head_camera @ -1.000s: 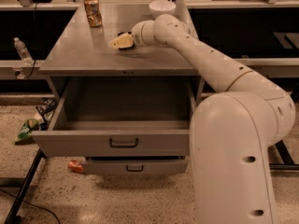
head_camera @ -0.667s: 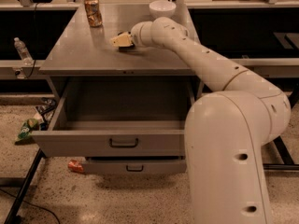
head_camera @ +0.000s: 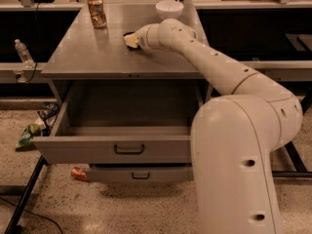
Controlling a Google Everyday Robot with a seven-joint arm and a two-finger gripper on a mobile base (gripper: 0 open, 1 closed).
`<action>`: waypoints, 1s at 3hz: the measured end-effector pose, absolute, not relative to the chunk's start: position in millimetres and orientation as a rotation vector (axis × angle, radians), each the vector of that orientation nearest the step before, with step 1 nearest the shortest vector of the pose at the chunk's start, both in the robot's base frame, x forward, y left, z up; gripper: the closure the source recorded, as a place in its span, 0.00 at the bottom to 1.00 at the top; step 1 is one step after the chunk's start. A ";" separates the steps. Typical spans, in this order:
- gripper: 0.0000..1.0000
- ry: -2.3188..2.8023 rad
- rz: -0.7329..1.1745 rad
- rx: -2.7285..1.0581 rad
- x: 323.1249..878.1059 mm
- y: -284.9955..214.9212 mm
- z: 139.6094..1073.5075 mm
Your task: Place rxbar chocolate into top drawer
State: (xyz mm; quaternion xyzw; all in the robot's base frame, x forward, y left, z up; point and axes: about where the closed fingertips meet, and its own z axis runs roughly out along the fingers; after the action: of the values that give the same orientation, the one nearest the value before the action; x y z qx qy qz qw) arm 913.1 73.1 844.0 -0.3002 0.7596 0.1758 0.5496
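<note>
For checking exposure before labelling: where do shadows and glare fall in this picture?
Camera view: warm, dim light; the inside of the top drawer lies in shadow under the tabletop; soft shine on the white arm; the hand, down at the tabletop's far middle, is lit evenly.

Rounded cream-white arm (head_camera: 214,66), dotted with dark holes (head_camera: 248,163), perhaps screws, ends in a pale gripper (head_camera: 130,40) over the table (head_camera: 78,57).

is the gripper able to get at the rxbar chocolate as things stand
Probably yes: the gripper is down at the tabletop right beside the rxbar chocolate, with nothing between them. The can and bowl stand apart, further back. The bar is mostly hidden behind the gripper.
</note>
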 end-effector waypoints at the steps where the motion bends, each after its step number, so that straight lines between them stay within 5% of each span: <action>1: 0.59 1.831 0.435 -0.725 907.5 73.6 835.5; 2: 0.56 1.846 0.447 -0.746 904.1 75.3 832.5; 3: 0.81 1.846 0.447 -0.746 904.0 75.3 832.6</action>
State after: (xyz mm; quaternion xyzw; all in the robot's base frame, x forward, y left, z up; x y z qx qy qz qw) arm 904.0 75.3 832.6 -0.3116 0.7710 0.1867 0.5230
